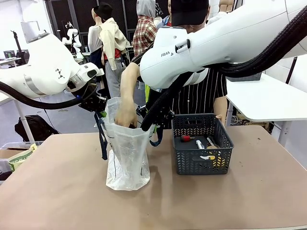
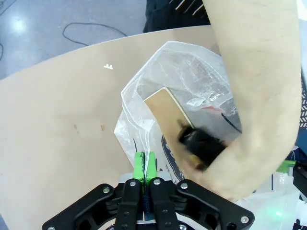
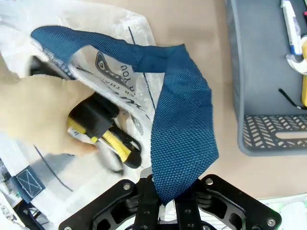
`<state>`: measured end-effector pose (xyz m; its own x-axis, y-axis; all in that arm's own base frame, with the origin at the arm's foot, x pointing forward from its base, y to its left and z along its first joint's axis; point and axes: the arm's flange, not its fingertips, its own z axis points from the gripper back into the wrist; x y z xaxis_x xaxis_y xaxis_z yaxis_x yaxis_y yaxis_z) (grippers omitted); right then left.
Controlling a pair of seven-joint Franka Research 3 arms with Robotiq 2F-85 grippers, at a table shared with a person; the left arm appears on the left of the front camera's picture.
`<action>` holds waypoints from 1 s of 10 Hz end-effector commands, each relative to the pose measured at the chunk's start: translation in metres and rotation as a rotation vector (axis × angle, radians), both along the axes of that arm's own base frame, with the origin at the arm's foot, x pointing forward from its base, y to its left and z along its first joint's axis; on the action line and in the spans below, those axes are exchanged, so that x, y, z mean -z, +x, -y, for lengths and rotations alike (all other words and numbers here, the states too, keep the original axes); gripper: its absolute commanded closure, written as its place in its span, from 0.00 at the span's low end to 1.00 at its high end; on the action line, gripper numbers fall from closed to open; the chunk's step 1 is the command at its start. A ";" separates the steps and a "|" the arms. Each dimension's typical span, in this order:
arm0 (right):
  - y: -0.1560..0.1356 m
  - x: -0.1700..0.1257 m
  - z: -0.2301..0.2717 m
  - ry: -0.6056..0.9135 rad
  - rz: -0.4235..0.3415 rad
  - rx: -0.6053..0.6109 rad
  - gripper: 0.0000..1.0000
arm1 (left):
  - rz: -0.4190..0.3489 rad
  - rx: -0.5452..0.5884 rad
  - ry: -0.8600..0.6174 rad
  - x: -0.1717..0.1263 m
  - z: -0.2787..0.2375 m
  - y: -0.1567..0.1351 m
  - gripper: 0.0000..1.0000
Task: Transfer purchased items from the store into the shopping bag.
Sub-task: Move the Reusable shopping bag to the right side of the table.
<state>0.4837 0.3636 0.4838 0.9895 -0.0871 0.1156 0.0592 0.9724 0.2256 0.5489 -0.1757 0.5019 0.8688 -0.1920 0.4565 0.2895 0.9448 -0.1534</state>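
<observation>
The translucent white shopping bag [image 1: 127, 160] stands open on the table, left of the dark grey basket [image 1: 225, 158]. My left gripper [image 1: 102, 114] is shut on the bag's rim [image 2: 139, 143], green pads [image 2: 144, 165] pinched together. My right gripper [image 3: 163, 191] is shut on the navy strap handle [image 3: 182, 120] at the bag's other side. A person's hand [image 1: 125, 116] reaches into the bag, holding a black and yellow item [image 3: 103, 127]. A tan flat pack [image 2: 168, 112] lies inside the bag. Several items [image 1: 201, 145] lie in the basket, one red-tipped [image 1: 185, 138].
The person stands at the far side, the other hand [image 1: 220, 111] behind the basket. A second navy handle [image 1: 102, 139] hangs down the bag's left side. A white table [image 1: 268, 98] stands at the back right. Bare tabletop [image 1: 57, 191] lies in front of the bag and basket.
</observation>
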 end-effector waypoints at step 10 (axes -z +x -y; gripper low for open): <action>-0.001 0.000 0.001 -0.002 0.001 0.001 1.00 | 0.002 -0.002 0.007 -0.001 -0.001 -0.001 1.00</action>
<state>0.4838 0.3635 0.4838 0.9894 -0.0874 0.1156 0.0595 0.9724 0.2255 0.5488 -0.1756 0.5024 0.8683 -0.1919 0.4574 0.2896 0.9448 -0.1533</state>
